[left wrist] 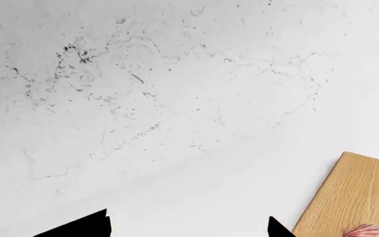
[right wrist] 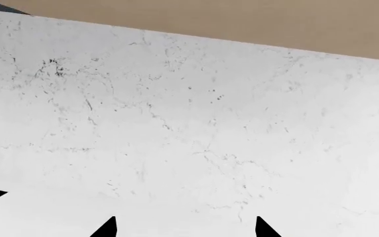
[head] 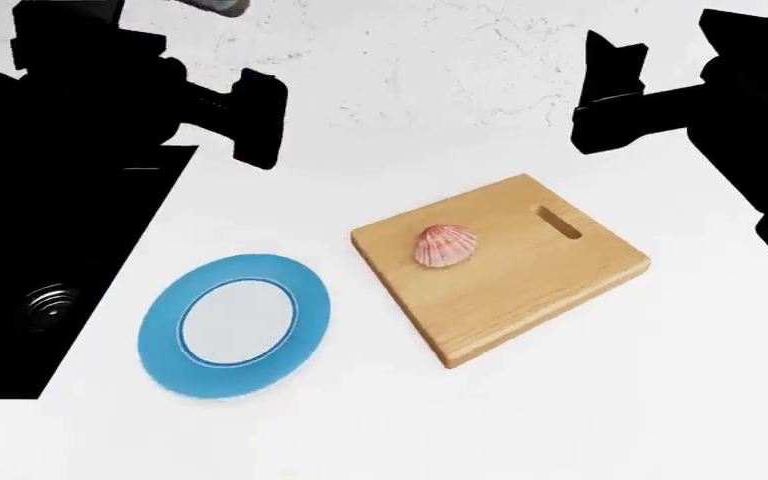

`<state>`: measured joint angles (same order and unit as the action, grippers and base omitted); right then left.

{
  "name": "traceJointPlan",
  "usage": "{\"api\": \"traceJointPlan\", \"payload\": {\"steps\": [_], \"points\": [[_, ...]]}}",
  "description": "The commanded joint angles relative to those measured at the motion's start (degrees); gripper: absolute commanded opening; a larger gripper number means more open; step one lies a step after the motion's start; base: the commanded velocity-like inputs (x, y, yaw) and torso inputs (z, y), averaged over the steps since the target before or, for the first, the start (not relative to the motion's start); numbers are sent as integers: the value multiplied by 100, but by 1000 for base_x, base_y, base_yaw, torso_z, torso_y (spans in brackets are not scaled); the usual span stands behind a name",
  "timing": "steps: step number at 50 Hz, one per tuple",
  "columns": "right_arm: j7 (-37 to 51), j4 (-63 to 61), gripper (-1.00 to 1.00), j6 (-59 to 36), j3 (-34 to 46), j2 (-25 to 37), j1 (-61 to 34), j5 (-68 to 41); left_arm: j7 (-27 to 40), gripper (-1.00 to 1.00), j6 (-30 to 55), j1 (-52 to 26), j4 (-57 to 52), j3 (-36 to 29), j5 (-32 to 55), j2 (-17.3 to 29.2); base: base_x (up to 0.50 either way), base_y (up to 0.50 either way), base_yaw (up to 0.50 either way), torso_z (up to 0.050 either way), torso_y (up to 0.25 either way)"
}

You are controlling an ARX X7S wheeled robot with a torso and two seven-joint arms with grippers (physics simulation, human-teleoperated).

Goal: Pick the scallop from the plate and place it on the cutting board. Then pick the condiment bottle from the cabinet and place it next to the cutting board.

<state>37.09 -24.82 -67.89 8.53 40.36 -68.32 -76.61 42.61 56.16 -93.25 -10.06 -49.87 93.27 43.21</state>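
Left wrist: left gripper point(left wrist: 188, 224) fingertips spread wide, nothing held, over bare marble counter point(left wrist: 176, 98); cutting board point(left wrist: 354, 192) corner and scallop point(left wrist: 366, 231) at the frame edge.
Head: scallop point(head: 446, 245) on cutting board point(head: 504, 262), plate point(head: 235, 324) beside it, apart.
Right wrist: right gripper point(right wrist: 185, 228) tips apart, holding nothing.

Left wrist view's edge cuts off the cutting board point(left wrist: 354, 197) and scallop point(left wrist: 366, 231) (only a sliver shows).
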Motion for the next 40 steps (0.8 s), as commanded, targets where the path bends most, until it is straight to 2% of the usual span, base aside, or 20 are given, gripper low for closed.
{"api": "traceJointPlan", "payload": {"steps": [1,14,20,30,40], "points": [[161,-125,100,75,-76,-11,145,-102,373,100,-261,92,-112,217,110,173,-500,0,0,0,0],[142,-316,100,240,-192,81,406,-104,420,100,-436,216,-210,258,-78,243,-500,3,0,0,0],[124,-406,100,321,-263,112,480,-127,447,100,-460,233,-255,264,-87,241,-450,232,0,0,0],[32,-634,100,404,-297,170,458,-126,540,100,-543,264,-398,325,-100,299,-16,500,0,0,0],[124,-1166,100,749,-519,188,943,26,935,100,-831,620,-993,387,-338,538,10,500,0,0,0]]}}
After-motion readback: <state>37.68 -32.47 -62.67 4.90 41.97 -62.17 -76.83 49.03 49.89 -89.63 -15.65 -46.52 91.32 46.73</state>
